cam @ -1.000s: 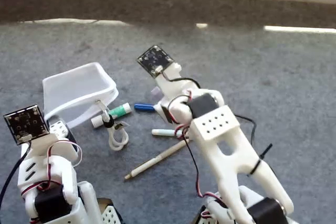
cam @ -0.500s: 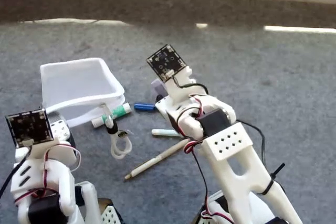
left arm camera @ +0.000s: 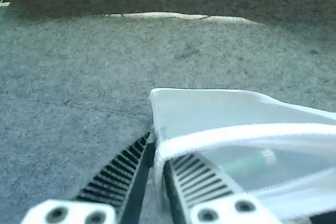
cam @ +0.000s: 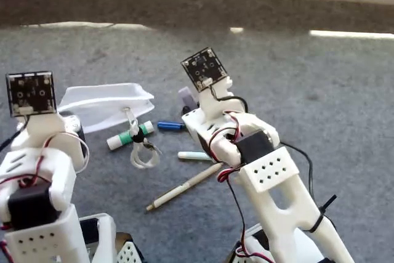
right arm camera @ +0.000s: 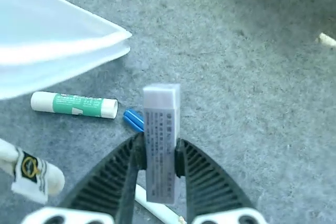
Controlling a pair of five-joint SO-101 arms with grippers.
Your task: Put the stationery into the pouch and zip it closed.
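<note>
Left gripper (left arm camera: 159,153), clamped on the pouch (cam: 104,103) rim, has hoisted it; right gripper (right arm camera: 158,142), pinching the eraser (right arm camera: 161,124), now hangs beside the pouch, ready to load

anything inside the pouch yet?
Nothing clearly inside. The pouch, pinched by the left gripper, is translucent. The glue stick, lying on the carpet beside it, shows faintly through its wall in the left wrist view. The flattened far end hides its own interior.

Pouch (cam: 108,100) at left, glue stick (cam: 126,137) before it (cord (cam: 134,156) across), pencil (cam: 184,186) nearer, eraser (right arm camera: 161,108) in right hand (right arm camera: 158,145)
</note>
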